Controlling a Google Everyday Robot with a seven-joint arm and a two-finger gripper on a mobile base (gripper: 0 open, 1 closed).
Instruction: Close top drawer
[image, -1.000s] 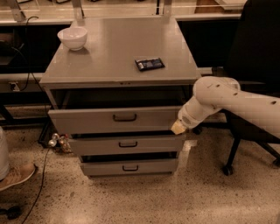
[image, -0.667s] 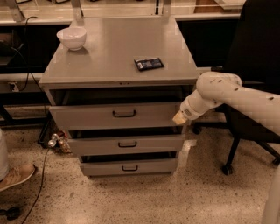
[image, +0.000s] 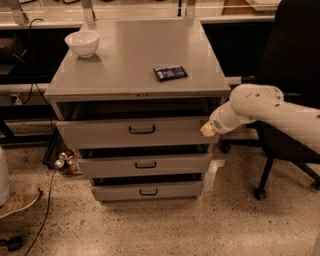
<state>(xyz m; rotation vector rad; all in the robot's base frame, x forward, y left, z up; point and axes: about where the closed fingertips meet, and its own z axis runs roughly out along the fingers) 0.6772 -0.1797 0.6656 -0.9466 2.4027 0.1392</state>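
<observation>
The top drawer (image: 100, 132) is a wide grey metal front with a small dark bar handle (image: 142, 130) at its centre. It stands pulled out a little from the grey cabinet (image: 135, 50), with a dark gap above it. My gripper (image: 207, 129) is at the end of the white arm (image: 270, 110) and rests against the right end of the drawer's front. The two shorter drawers (image: 145, 165) below are also slightly open.
A white bowl (image: 82, 42) and a dark flat packet (image: 170, 72) lie on the cabinet top. A black office chair (image: 290, 60) stands at the right behind my arm. Cans (image: 64, 161) and a cable lie on the floor at the left, and a shoe (image: 17, 200).
My gripper has moved up and in along the drawer's right end. The top drawer has slid back into the cabinet somewhat.
</observation>
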